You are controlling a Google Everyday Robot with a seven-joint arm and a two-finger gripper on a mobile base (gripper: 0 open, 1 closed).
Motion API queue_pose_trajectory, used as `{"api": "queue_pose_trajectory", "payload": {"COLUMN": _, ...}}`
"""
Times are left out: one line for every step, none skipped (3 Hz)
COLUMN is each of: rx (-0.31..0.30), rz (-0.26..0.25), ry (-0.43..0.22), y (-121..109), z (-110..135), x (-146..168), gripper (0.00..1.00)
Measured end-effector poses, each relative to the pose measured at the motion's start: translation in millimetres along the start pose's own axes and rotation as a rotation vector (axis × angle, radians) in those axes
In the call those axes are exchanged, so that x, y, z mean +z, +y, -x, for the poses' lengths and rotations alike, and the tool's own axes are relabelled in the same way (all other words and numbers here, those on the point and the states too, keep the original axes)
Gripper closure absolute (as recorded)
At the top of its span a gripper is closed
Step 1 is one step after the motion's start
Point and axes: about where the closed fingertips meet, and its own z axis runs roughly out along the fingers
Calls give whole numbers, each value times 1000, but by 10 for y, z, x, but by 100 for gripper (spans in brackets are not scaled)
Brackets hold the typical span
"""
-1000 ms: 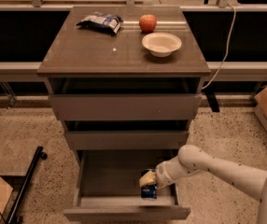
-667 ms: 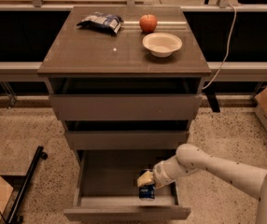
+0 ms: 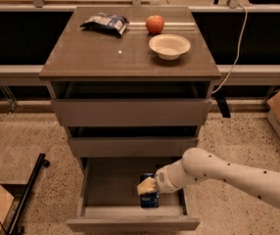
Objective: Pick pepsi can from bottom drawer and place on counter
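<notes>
1. Currently the gripper [image 3: 147, 186] sits inside the open grey-brown bottom drawer [image 3: 130, 223], right at the silver top of the small dark-blue pepsi can [image 3: 150, 199].
2. It is clenched on the can.
3. That can is held upright above the drawer's floor, near the drawer's front wall and right of its middle.
4. Reaching in over the drawer's right side is the white, dark-dotted robot arm [image 3: 238, 175].
5. Directly above the drawer are 2 narrower drawers, both slightly pulled out.
6. Higher above the drawer lies the glossy grey-brown counter [image 3: 105, 58], carrying 3 things: a crumpled blue-and-white snack bag [image 3: 104, 22], a red apple [image 3: 154, 24] and a round cream bowl [image 3: 169, 46].
</notes>
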Motion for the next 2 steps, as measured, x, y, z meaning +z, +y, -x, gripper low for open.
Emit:
{"api": "queue_pose_trajectory", "payload": {"rx": -101, "rz": -66, "ry": -9, "y": 547, "z": -43, "x": -315, "gripper": 100}}
{"api": "queue_pose_trajectory", "payload": {"rx": -225, "rz": -149, "ry": -18, "y": 1221, "z": -45, "x": -614, "gripper": 100}}
